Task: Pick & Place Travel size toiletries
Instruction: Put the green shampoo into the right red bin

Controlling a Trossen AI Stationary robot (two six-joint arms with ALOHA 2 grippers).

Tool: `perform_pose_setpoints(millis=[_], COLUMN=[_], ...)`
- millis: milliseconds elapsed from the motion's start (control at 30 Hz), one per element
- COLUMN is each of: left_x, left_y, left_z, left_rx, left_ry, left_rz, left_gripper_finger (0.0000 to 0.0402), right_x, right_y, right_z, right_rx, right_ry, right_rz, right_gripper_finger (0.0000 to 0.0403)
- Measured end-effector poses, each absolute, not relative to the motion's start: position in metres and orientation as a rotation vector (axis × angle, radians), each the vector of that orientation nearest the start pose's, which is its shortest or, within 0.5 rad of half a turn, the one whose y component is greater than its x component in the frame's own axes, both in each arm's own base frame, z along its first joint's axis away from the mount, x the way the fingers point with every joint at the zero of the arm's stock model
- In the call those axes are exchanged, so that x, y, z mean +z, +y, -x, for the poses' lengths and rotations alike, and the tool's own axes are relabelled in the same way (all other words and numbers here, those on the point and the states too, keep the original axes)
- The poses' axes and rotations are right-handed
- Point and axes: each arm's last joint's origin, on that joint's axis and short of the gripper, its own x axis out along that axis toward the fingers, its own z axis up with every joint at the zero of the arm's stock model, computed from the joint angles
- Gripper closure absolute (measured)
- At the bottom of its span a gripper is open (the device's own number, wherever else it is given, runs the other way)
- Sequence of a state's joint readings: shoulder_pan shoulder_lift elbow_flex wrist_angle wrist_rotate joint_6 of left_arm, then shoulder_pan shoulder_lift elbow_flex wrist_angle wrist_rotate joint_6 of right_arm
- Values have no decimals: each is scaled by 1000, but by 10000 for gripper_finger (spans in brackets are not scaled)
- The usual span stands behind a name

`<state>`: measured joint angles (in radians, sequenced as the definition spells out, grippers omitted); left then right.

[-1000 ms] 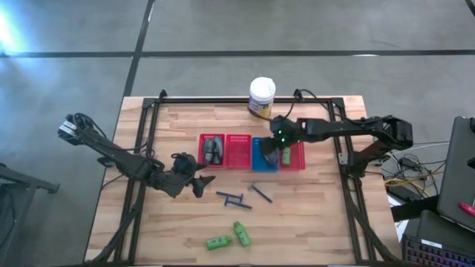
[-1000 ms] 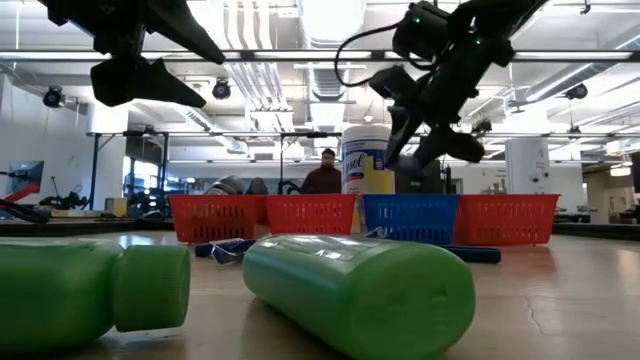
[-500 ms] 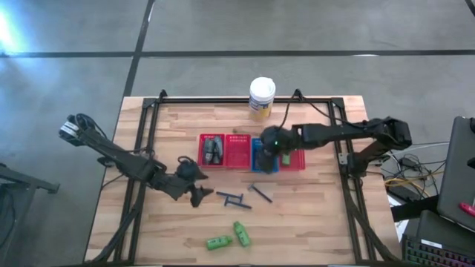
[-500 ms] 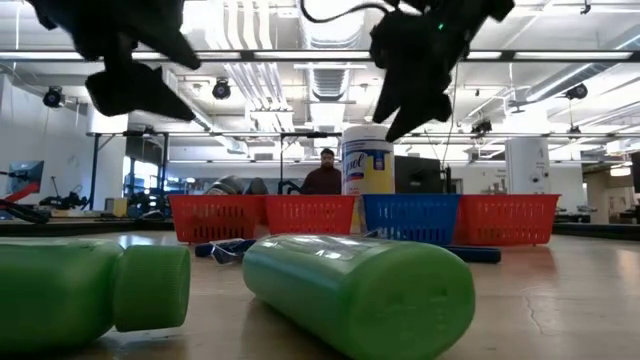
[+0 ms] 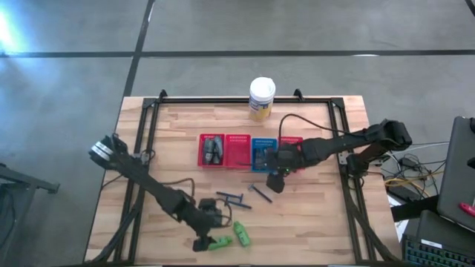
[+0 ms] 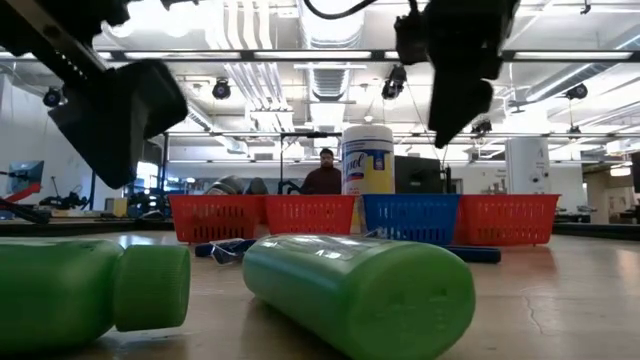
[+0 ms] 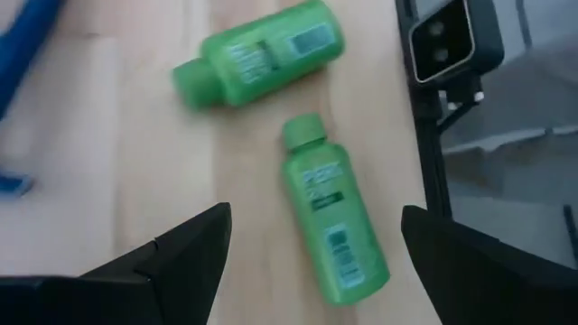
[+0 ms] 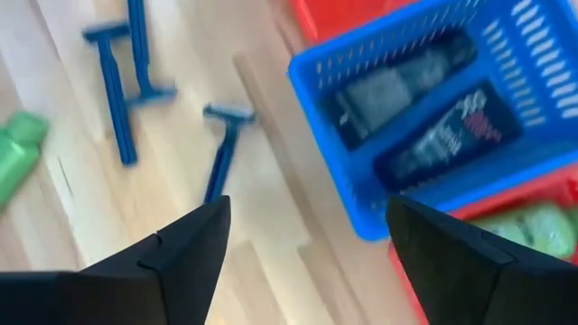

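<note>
Reach step: left gripper (image 7: 312, 248), fingers spread and empty, hovers over a green bottle (image 7: 332, 221) lying on the table (image 7: 135, 135). Next: descend, straddle, close. Right gripper (image 8: 307, 239), also spread, hangs beside the blue basket (image 8: 424, 194).

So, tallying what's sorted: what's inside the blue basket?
The blue basket holds two dark flat tubes lying side by side. Whether anything lies beneath them cannot be seen. The right pincer hovers open near the basket.

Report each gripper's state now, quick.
Left gripper: jaws open, empty, over the green bottles.
Right gripper: jaws open, empty, beside the blue basket.
</note>
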<state>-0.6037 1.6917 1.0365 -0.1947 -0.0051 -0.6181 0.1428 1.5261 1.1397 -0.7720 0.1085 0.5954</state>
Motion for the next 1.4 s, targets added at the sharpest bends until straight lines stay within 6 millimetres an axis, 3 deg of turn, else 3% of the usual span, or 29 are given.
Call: perform_pose_setpoints(millis=[167, 267, 400, 600, 700, 867, 1067, 1233, 1400], left_x=[185, 174, 164, 157, 155, 154, 159, 176, 210], left_y=[-230, -244, -248, -253, -254, -253, -244, -223, -192], left_z=[-295, -297, -299, -308, -312, -313, -316, -327, -337], left_rx=[-338, -238, -33, 41, 60, 30, -1, 47, 127], left_ry=[984, 1080, 1213, 1161, 1125, 1118, 1134, 1081, 920], left_rz=[256, 249, 313, 366, 362, 305, 295, 305, 251], left_gripper_finger=[74, 74, 74, 78, 102, 178, 257, 271, 273], right_x=[240, 238, 234, 226, 228, 238, 244, 245, 230], right_y=[48, 52, 54, 56, 61, 69, 63, 64, 64], right_z=[-288, -287, -284, -278, -272, -259, -240, -235, -236], right_rx=[-338, -341, -338, -313, -275, -213, -194, -61, -5], right_ry=[1144, 1144, 1156, 1187, 1182, 1145, 1092, 966, 875], right_rz=[-351, -329, -290, -248, -219, -197, -264, -503, -851], right_gripper_finger=[103, 101, 108, 128, 141, 165, 183, 190, 192])
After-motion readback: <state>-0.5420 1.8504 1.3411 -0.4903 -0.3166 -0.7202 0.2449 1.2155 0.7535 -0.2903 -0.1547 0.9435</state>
